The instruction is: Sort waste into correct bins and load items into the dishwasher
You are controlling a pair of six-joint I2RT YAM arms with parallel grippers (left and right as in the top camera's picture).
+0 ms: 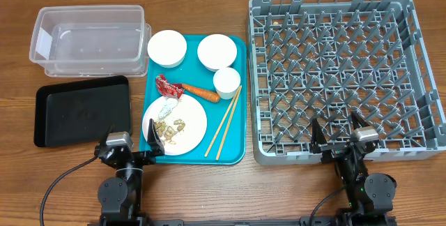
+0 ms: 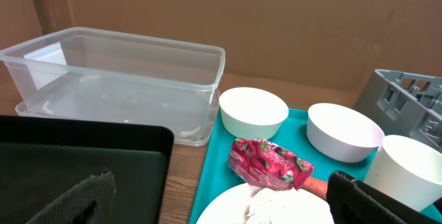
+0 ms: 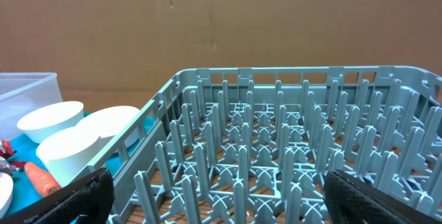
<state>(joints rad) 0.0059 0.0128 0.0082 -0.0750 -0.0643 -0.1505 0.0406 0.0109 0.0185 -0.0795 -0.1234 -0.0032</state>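
On the teal tray [image 1: 237,44] lie a red foil wrapper [image 1: 168,86] [image 2: 269,163], an orange carrot [image 1: 201,92], two white bowls [image 1: 167,48] [image 1: 218,51], a white cup [image 1: 226,81], chopsticks [image 1: 224,123] and a white plate [image 1: 192,107] with beige scraps [image 1: 169,127]. The clear tub [image 1: 89,33] and black tray [image 1: 82,109] sit at the left. The grey dish rack [image 1: 341,72] [image 3: 290,148] is at the right. My left gripper [image 1: 132,141] [image 2: 228,200] is open and empty at the teal tray's near-left corner. My right gripper [image 1: 340,132] [image 3: 221,196] is open and empty at the rack's near edge.
A brown cardboard wall [image 2: 276,16] backs the table. The wooden tabletop [image 1: 230,191] runs along the front, where both arm bases stand with their cables.
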